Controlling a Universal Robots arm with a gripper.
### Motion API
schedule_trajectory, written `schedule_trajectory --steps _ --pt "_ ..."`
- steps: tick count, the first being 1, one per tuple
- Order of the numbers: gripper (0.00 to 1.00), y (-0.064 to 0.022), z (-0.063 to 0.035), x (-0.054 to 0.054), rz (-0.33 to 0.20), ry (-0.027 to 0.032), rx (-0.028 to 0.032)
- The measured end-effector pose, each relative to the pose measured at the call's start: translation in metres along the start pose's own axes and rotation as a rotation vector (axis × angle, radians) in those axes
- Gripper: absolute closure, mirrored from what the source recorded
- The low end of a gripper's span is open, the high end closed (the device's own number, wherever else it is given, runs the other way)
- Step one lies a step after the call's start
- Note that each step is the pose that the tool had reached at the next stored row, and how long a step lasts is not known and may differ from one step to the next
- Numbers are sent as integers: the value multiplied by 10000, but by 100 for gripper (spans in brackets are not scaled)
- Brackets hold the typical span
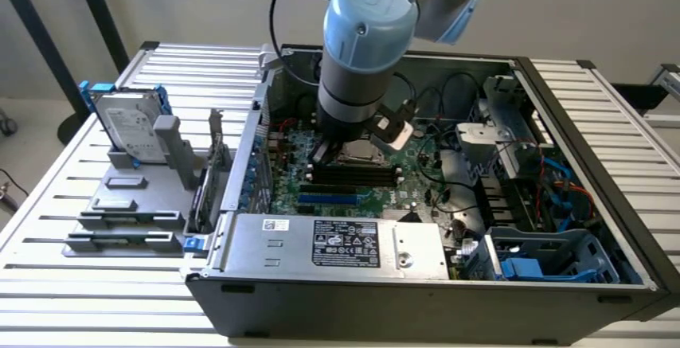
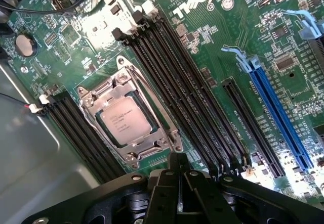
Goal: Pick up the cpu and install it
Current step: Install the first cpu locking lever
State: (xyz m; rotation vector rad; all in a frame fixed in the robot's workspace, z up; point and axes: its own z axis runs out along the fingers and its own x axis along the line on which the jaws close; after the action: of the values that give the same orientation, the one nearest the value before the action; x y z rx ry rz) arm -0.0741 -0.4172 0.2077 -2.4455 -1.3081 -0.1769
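Arm (image 1: 361, 53): reaching down into the open computer case (image 1: 595, 165)
Motherboard (image 1: 361, 181): green, beneath the arm
Hard drive (image 1: 127, 129): upright in grey holder (image 1: 133, 205), at the exterior view's left
Power supply (image 1: 340, 244): front of case
Table (image 1: 64, 284): white slats

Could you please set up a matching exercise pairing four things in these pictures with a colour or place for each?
Things:
1. cpu
2. hard drive
3. long slot
4. gripper

Descriptions:
A. blue, on the motherboard
B. upright in a stand outside the case
C. shut, just above the board near the socket
D. seated in the metal socket frame

Pairs: 1-D, 2-B, 3-A, 4-C
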Motion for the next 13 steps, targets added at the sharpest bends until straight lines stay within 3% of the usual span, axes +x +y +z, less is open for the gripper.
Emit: schedule_trajectory --steps 13 --pt "89 5 129 -16 11 -13 20"
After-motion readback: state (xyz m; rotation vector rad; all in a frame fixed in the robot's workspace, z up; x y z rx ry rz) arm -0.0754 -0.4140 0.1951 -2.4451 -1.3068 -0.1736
